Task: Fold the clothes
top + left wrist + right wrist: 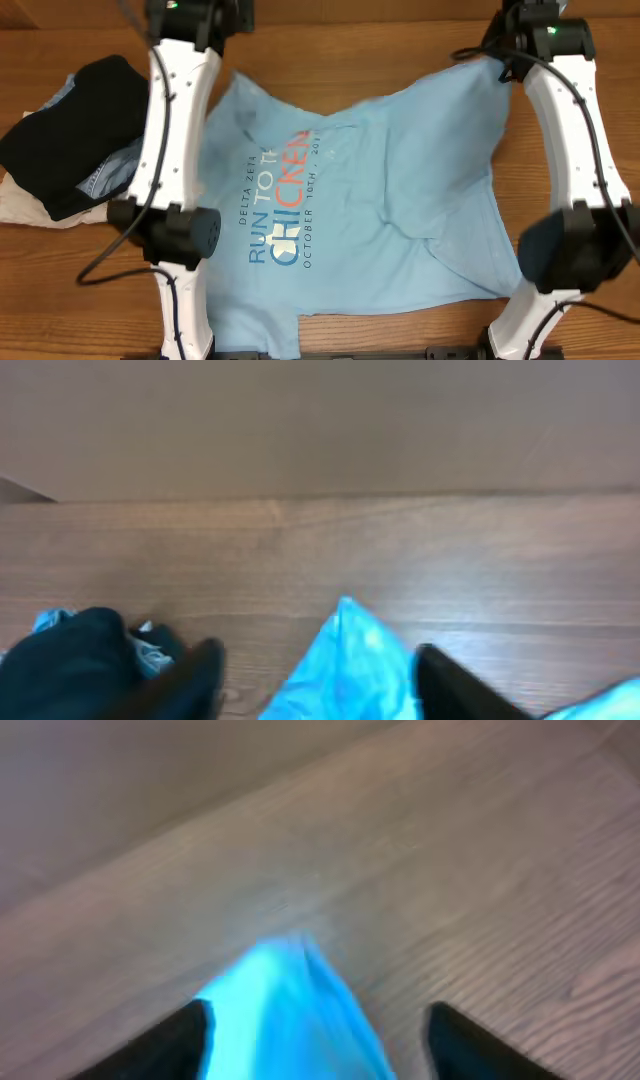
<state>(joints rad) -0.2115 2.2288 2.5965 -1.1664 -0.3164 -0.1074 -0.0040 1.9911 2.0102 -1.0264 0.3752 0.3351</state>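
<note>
Plainly, the sky-blue T-shirt (380, 200) lies spread on the wooden surface (350, 50), lettering up and turned sideways, its far edge rumpled. The left pincer (318, 660) is above the shirt's far left corner with its fingers wide apart. A peak of blue cloth lies well below them, and nothing is clamped. The right pincer (318, 1015) is at the far right corner, likewise spread wide over a crest of the same cloth and holding nothing. A pile of other clothes (70, 140), black on top with denim blue and cream beneath, lies on the outer side of the left arm (165, 130), near the shirt's left edge.
</note>
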